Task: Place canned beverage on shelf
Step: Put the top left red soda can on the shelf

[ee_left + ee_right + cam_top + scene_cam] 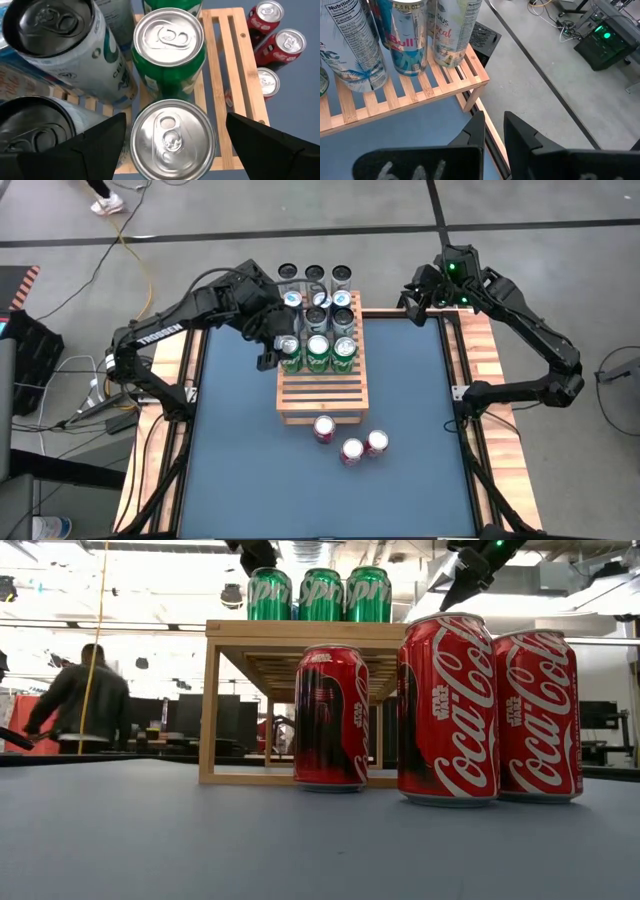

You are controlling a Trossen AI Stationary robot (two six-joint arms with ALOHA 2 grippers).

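Green can (172, 139) stands upright on shelf (322, 392) between left gripper's (172, 145) spread fingers

My high camera looks straight down on the whole blue-topped table (250, 470), and my low one sits at tabletop level just behind three red cola cans (445, 710), facing the room. Both also catch the light-brown slatted wooden shelf (322, 395), which my left wrist camera sees close from above, my right from its far corner.
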